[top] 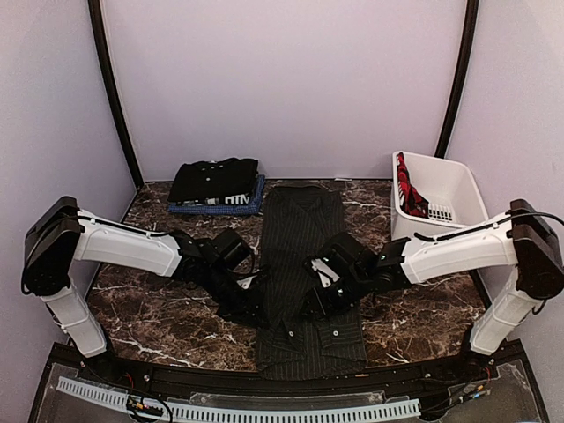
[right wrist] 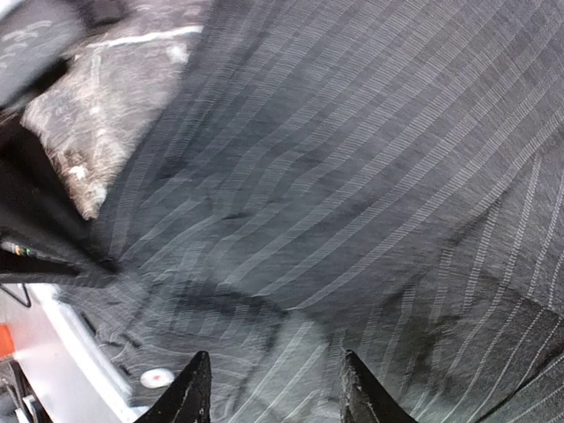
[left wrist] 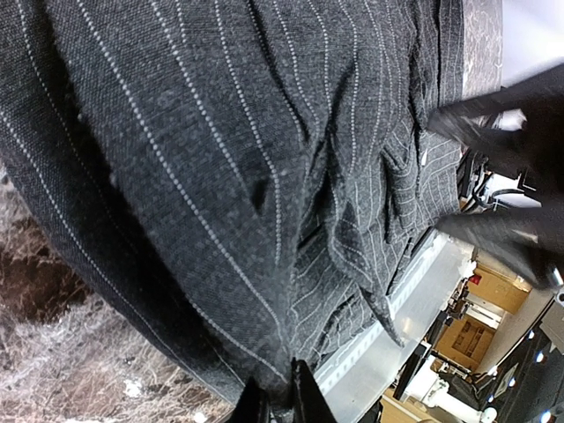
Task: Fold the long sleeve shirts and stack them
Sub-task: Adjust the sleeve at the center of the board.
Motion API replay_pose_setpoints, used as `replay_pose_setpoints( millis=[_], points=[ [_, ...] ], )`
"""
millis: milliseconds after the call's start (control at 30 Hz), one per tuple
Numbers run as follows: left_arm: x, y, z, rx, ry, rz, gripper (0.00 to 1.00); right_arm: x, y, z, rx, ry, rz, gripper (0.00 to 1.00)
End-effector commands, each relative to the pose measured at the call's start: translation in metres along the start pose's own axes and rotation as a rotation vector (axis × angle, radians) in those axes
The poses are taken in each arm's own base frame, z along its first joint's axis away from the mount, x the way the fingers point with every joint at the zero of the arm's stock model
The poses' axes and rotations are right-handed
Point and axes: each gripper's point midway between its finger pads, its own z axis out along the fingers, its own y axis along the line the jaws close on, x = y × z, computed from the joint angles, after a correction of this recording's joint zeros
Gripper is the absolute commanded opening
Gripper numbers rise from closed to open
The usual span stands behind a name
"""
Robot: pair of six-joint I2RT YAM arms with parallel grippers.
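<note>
Both arms low over the near half of the pinstriped shirt (top: 300,238), one on each long side, fold in progress.
The shirt lies flat as a narrow strip down the middle of the marble table (top: 159,308), sleeves already tucked in, probably so it can be folded across next. The left gripper (left wrist: 278,401) has its jaws nearly together, pinching the shirt's left edge. The right gripper (right wrist: 275,392) hovers over the cloth with jaws apart, holding nothing, likely about to take the matching edge. The black shirt (top: 216,179) with white lettering sits folded on the blue shirt (top: 251,205) at back left, which serves as the stack. The white basket (top: 463,189) at right holds a red-and-black cloth (top: 407,189).
</note>
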Motion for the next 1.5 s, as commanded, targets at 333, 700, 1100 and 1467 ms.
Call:
replay_pose_setpoints(
  millis=[333,700,1100,1467],
  points=[
    [0.000,-0.010,-0.006,0.025,0.008,0.030,0.06,-0.029,-0.012,0.007,-0.199,-0.180,0.144,0.46],
    [0.003,-0.012,-0.008,0.034,0.018,0.036,0.05,-0.026,-0.006,0.012,-0.261,-0.178,0.184,0.27],
    [0.011,-0.028,-0.008,0.104,0.070,0.074,0.05,-0.037,-0.020,-0.015,-0.093,-0.205,0.155,0.00],
    [0.014,-0.024,0.000,0.124,0.101,0.053,0.09,-0.025,-0.035,-0.015,-0.006,-0.160,0.140,0.00]
  ],
)
